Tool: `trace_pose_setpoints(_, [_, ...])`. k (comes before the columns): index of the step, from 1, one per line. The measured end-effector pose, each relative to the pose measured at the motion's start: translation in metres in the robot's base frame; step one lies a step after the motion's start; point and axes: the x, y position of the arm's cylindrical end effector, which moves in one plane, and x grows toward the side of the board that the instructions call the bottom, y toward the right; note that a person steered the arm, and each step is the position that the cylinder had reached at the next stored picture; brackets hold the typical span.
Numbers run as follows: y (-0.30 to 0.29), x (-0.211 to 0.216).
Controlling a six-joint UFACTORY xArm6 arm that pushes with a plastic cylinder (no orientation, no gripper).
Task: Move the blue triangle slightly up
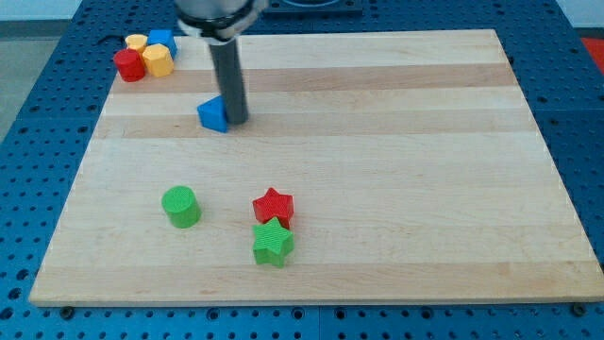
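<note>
The blue triangle (213, 114) lies on the wooden board (396, 161) in the upper left part of the view. My tip (235, 120) stands right against the triangle's right side, touching or nearly touching it. The dark rod rises from there to the view's top edge.
A cluster at the board's top left corner holds a red block (129, 65), two yellow blocks (158, 60) (137, 42) and a blue block (163, 42). A green cylinder (180, 206) stands lower left. A red star (274, 206) touches a green star (273, 243) below it.
</note>
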Motion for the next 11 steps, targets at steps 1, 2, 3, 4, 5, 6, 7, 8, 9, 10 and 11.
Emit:
trace_pose_setpoints(1, [-0.053, 0.0])
trace_pose_setpoints(2, [-0.099, 0.0])
trace_pose_setpoints(3, [-0.106, 0.001])
trace_pose_setpoints(4, [-0.093, 0.02])
trace_pose_setpoints(5, [-0.096, 0.035])
trace_pose_setpoints(6, [-0.123, 0.034])
trace_pose_setpoints(7, [-0.14, 0.019])
trace_pose_setpoints(8, [-0.149, -0.006])
trace_pose_setpoints(9, [-0.151, -0.021])
trace_pose_setpoints(10, [-0.151, -0.016])
trace_pose_setpoints(11, [-0.17, 0.011])
